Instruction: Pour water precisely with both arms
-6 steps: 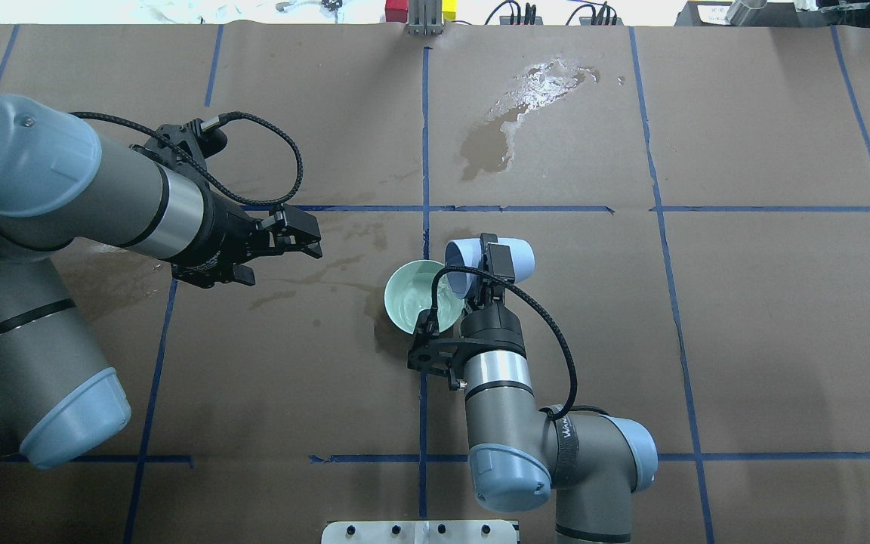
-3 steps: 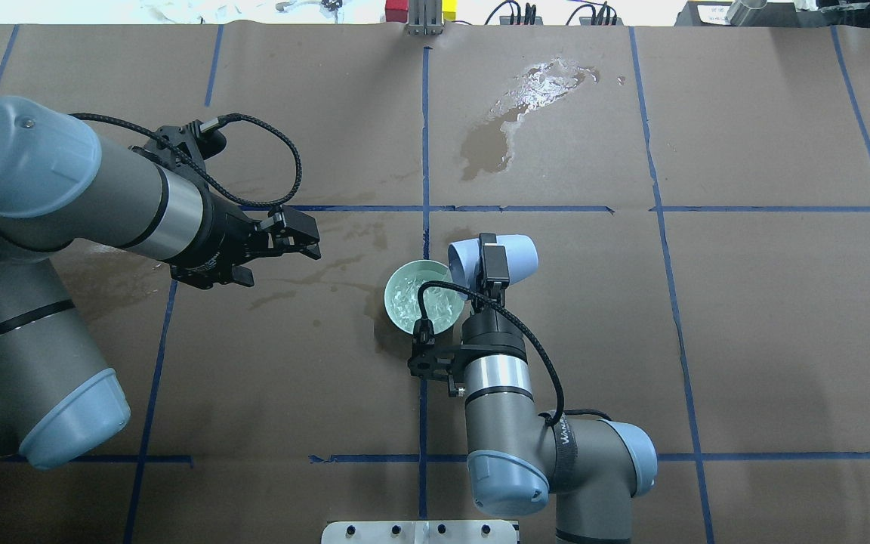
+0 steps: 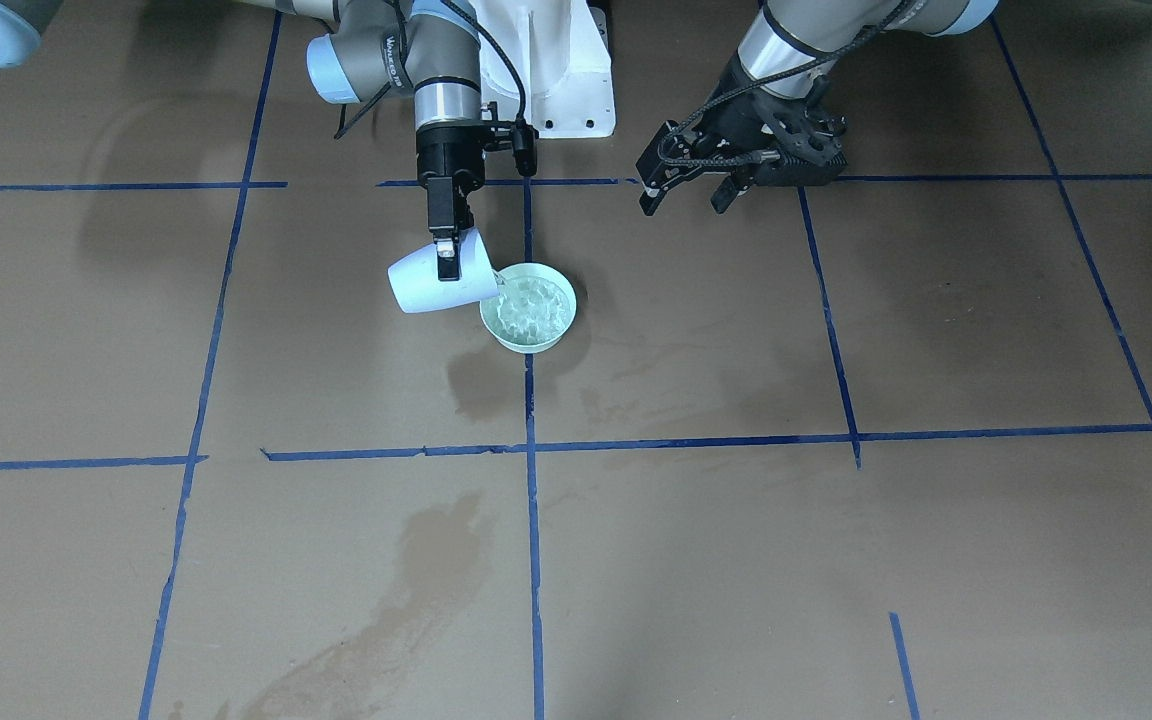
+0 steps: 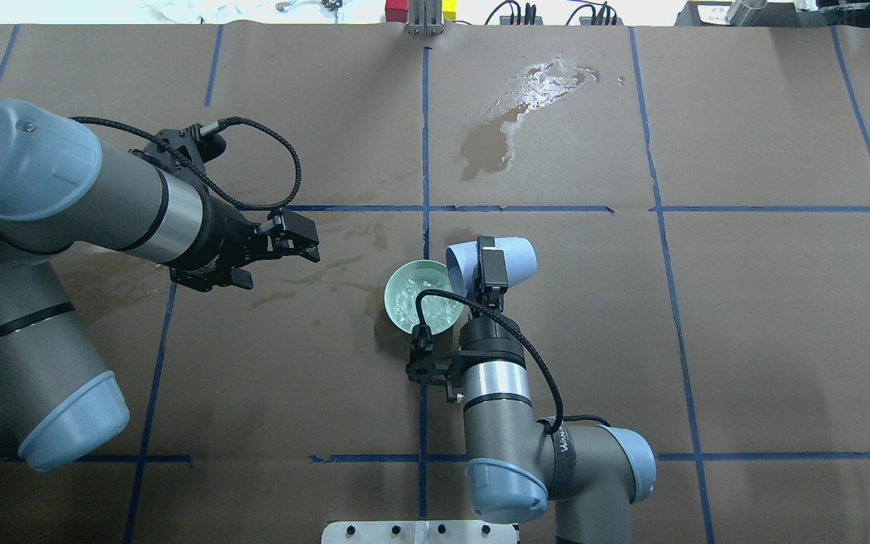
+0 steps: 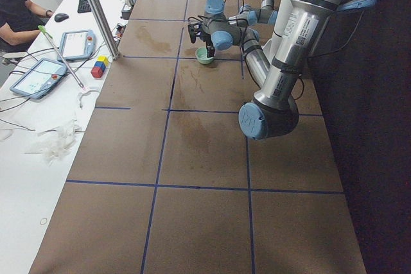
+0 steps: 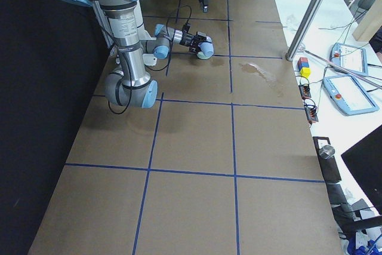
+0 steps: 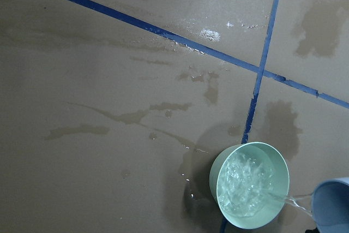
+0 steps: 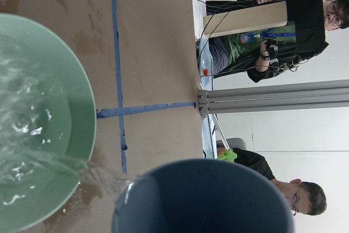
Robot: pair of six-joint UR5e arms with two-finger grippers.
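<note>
Since a second ago, the right arm [image 4: 495, 378] had pulled back a little toward the robot, and the water [image 3: 531, 305] in the bowl [image 4: 388, 298] had gone from smooth to bubbly. From where I stood, the right gripper [image 3: 446, 255] was pinching the pale blue cup [image 3: 426, 285], with one black finger pressed flat on the cup's side. The cup lay almost flat, and its long side pointed right at the green bowl. Its open end was just over the bowl's rim, on the robot's right side of the bowl. A thin stream [image 7: 292, 200] ran from the cup's lip and landed inside the bowl, close to that rim. I think the pour was well under way, and the next move would be to tip the cup back up without dripping past the rim. The left gripper [image 4: 299, 242] hung well apart from the bowl, on the other side, with its fingers spread and nothing in them. So the right arm was the near one. An old puddle [image 4: 533, 91] shone on the brown table [image 4: 745, 317], far from the bowl.
</note>
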